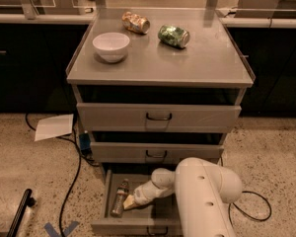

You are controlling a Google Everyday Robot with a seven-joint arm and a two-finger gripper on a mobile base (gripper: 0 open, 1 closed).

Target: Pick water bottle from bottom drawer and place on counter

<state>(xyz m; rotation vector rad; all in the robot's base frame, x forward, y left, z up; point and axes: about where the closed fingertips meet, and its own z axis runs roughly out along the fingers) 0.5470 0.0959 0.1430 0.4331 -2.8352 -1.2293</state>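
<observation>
The water bottle (pixel 120 197), small and clear with a pale label band, lies on its side at the left end of the open bottom drawer (pixel 104 201). My gripper (pixel 129 202) reaches down into the drawer from the white arm and sits right beside the bottle, at its right side. The counter (pixel 207 63), the flat grey top of the cabinet, holds a white bowl (pixel 111 46), a tan-and-orange can (pixel 135 22) and a green can (pixel 173 35).
The two upper drawers (pixel 159 116) are shut or barely open. A white sheet of paper (pixel 54 127) and black cables (pixel 71 181) lie on the speckled floor at left. Dark-fronted benches stand behind.
</observation>
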